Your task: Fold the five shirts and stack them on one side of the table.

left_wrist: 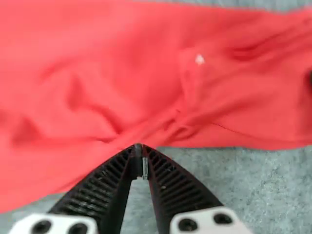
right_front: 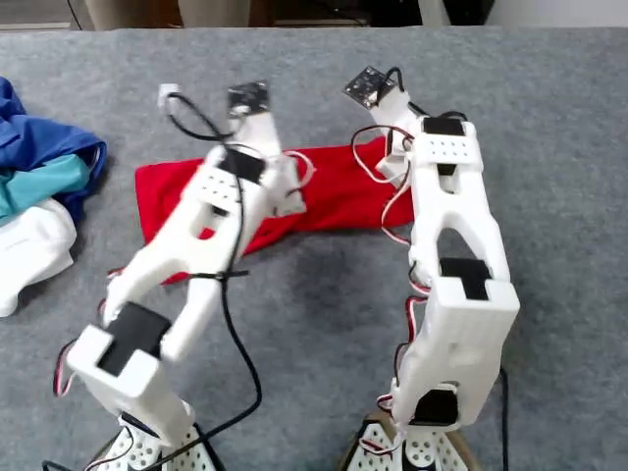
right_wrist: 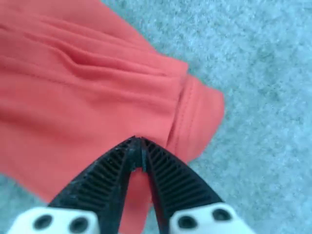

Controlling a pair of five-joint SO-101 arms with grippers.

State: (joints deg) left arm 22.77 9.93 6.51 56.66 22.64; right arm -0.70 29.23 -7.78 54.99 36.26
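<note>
Left gripper (left_wrist: 138, 148): fingers pressed together, tips nipping the edge of the long red cloth shirt (left_wrist: 146, 73). Creases in the cloth ran in toward the tips. Beyond the tips the shirt spread wide to both sides. Back behind the tips, under the finger shafts, lay the grey felt-like table cover (left_wrist: 253, 175).

Right gripper (right_wrist: 139, 144): fingers together, tips resting against the red shirt close to a stitched hem at its end. Could not tell whether cloth was caught between them. Pleats ran across the fabric ahead of the tips, and a rounded corner of the shirt stuck out to one side of the fingers, with grey cover past it.

High view: the red shirt lay as a long, crumpled band across the middle of the table, with one arm over each end portion. Well apart from both sets of fingers, at the table's edge on the left arm's side, sat a loose heap: a dark blue shirt (right_front: 39, 142), a teal shirt (right_front: 39, 186) and a white shirt (right_front: 29, 245), touching one another.
</note>
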